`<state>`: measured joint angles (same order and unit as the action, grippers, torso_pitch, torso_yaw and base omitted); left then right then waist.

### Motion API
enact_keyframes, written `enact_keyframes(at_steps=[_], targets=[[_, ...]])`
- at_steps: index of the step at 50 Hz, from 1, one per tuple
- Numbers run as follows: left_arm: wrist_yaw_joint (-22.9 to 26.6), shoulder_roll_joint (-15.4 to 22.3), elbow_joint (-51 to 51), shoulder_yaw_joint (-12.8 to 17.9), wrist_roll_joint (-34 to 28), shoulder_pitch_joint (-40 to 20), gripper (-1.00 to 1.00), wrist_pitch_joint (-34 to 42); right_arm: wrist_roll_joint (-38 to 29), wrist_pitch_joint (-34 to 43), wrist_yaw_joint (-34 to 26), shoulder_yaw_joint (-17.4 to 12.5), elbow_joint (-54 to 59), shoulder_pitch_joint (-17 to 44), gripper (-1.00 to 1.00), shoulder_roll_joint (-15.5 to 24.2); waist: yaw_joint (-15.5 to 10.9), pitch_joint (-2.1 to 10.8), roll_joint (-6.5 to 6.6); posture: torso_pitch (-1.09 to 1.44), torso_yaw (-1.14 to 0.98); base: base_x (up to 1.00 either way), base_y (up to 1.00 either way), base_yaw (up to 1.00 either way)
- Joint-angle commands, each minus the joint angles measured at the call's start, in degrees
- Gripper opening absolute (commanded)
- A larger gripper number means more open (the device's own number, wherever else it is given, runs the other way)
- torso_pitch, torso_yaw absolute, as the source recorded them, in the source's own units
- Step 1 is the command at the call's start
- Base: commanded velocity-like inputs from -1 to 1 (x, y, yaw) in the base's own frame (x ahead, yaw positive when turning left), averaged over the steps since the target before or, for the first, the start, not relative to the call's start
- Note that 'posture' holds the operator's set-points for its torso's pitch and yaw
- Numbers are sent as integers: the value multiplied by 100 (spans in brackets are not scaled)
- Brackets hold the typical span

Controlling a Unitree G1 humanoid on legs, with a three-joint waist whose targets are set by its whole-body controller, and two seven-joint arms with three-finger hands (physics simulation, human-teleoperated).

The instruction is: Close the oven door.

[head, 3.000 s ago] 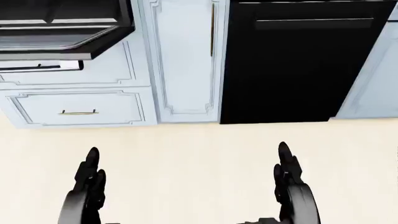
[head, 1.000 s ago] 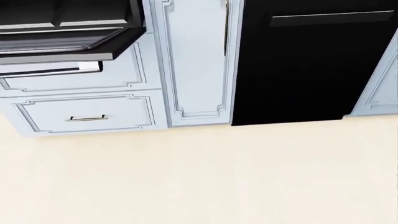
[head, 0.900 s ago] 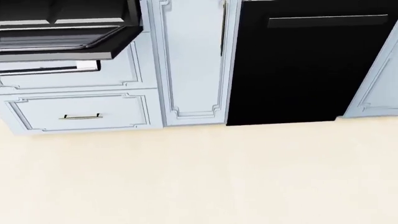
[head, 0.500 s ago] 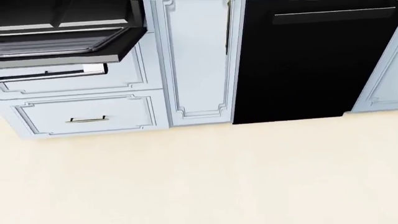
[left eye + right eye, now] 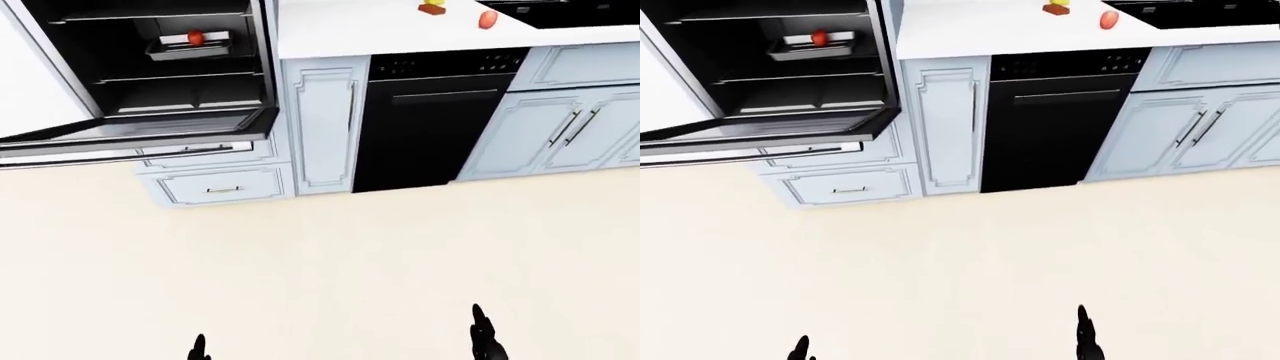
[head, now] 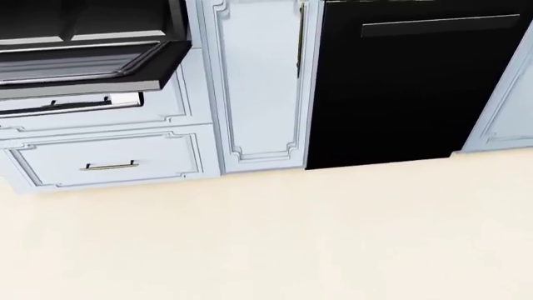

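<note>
A pale cream floor runs up to a row of light blue kitchen cabinets under a white counter. In the left-eye view the oven door hangs down open at the upper left, jutting out over the floor, and the dark oven cavity above it holds a tray with a small red item on a rack. Below the door sits a drawer, and to the right stands a black dishwasher. Only the tips of the left hand and right hand poke up at the bottom edge, well apart from the oven; whether their fingers are spread or curled cannot be told. The head view looks lower and closer: the open door's edge at top left, the drawer beneath it, a narrow cabinet panel between oven and dishwasher. The right-eye view shows nearly the same scene, with a small red item and a yellow-and-brown one on the counter.
</note>
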<state>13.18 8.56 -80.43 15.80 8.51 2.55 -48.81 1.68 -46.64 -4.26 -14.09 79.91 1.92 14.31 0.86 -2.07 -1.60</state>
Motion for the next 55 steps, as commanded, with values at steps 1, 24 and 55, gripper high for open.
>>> enact_keyframes(at_steps=[1,24,55], targets=[[-30,90,81,39,61,-21,100,-146,2,-143,-7,-1,-87,47,100,24,-15,25,13,0,0,0,17,0],[-19,98,81,47,70,-36,100,-132,20,-122,-26,-1,-90,58,100,38,7,47,-193,0,0,0,18,0],[-27,101,83,43,81,-31,100,-134,46,-114,-62,-15,-90,69,100,47,-2,42,-222,0,0,0,18,0]])
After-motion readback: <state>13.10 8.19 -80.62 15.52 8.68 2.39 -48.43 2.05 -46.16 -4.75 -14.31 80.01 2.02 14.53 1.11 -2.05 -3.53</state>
